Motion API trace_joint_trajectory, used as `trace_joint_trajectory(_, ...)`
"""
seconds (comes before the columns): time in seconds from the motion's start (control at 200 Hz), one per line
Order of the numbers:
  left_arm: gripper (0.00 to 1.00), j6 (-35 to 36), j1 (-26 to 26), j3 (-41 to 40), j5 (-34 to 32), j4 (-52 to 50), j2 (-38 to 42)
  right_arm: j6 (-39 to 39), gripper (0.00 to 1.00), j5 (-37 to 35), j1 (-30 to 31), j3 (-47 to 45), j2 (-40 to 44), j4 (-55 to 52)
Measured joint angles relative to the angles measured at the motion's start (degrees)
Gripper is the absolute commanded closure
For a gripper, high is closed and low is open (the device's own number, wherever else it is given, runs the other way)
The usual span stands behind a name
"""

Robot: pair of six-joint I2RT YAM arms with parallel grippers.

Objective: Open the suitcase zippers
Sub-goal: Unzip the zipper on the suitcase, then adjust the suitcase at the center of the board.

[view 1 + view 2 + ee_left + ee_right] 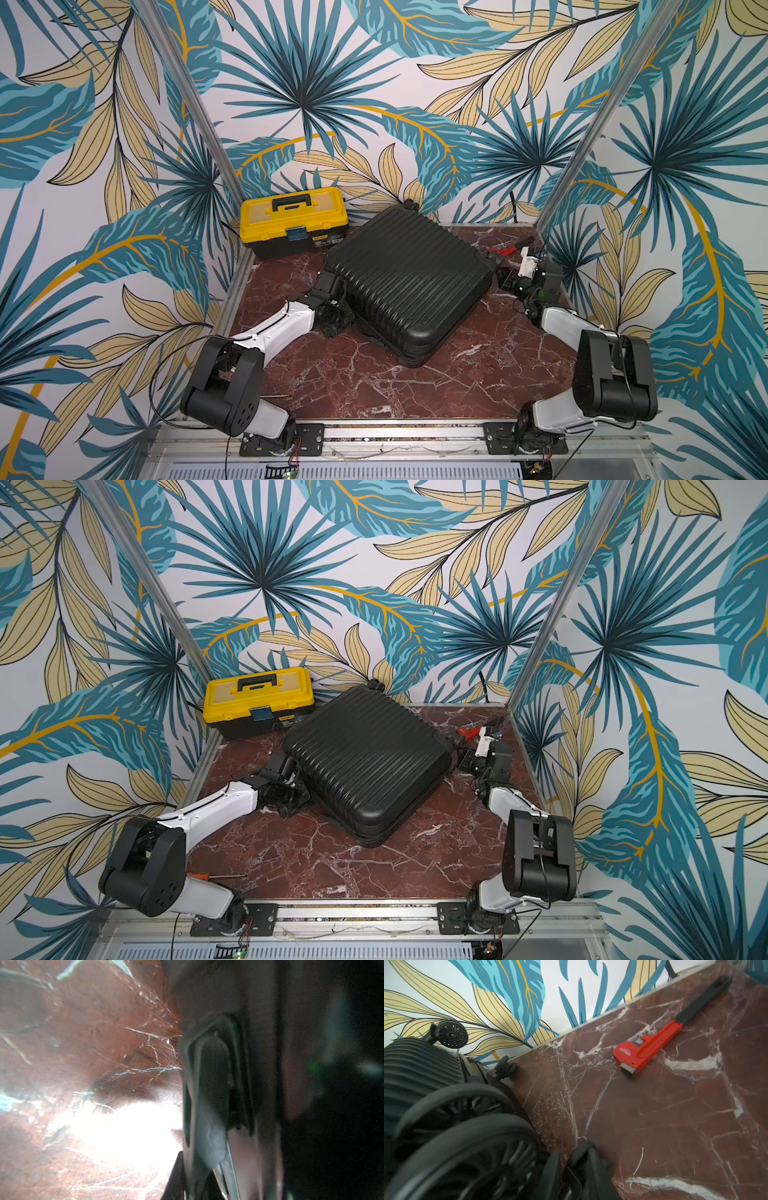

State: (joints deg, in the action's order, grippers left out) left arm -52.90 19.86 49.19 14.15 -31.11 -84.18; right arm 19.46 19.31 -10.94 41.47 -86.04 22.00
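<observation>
Suitcase (409, 282) lies flat on the surface (374, 382); my left hand (343, 318) is closed against its side, can't tell on what; right hand (568, 1167) sits slightly parted beside a wheel (467, 1147). If I tug without really having the zip pull, I reckon the case just slides.

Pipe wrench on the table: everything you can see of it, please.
The pipe wrench has a red head and shank with small white lettering, a grey toothed tip and a black handle; it looks like painted metal. It lies flat on the red marble tabletop, running roughly along the back wall, handle end nearer the wall. It sits beyond the wheeled end of the suitcase, clear of it. Nothing but the tabletop touches it.
</observation>
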Motion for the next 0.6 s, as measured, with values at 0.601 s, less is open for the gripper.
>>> trace_joint_trajectory(0.601,1.0,0.1,0.1,-0.8,-0.6,-1.8,2.0,29.0,0.77,-0.9,-1.3,-0.8,21.1,-27.5)
